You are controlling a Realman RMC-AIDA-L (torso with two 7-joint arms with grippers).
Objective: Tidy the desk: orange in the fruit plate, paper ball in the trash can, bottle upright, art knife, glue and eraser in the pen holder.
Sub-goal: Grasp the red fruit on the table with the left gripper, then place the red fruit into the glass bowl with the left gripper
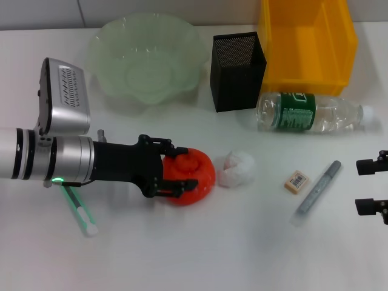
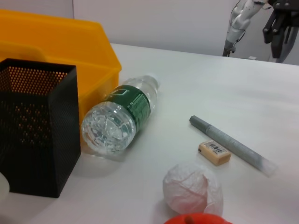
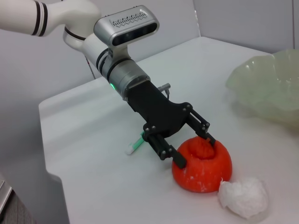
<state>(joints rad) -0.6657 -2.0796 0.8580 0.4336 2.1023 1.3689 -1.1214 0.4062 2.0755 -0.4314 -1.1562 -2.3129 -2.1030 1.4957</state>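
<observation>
My left gripper (image 1: 185,171) is shut on the orange (image 1: 200,176), which rests on the table. The right wrist view shows its fingers (image 3: 180,161) on both sides of the orange (image 3: 205,165). The white paper ball (image 1: 237,168) lies just right of the orange. The eraser (image 1: 296,182) and a grey pen-shaped tool (image 1: 318,193) lie further right. A green and white stick-shaped tool (image 1: 79,209) lies under my left arm. The bottle (image 1: 312,113) lies on its side. The black mesh pen holder (image 1: 237,71) and the green glass fruit plate (image 1: 106,45) stand at the back. My right gripper (image 1: 371,185) is open at the right edge.
A yellow bin (image 1: 306,76) stands at the back right, behind the bottle. In the left wrist view the bottle (image 2: 121,119) lies between the pen holder (image 2: 35,130) and the grey tool (image 2: 231,144), with the paper ball (image 2: 192,189) nearest.
</observation>
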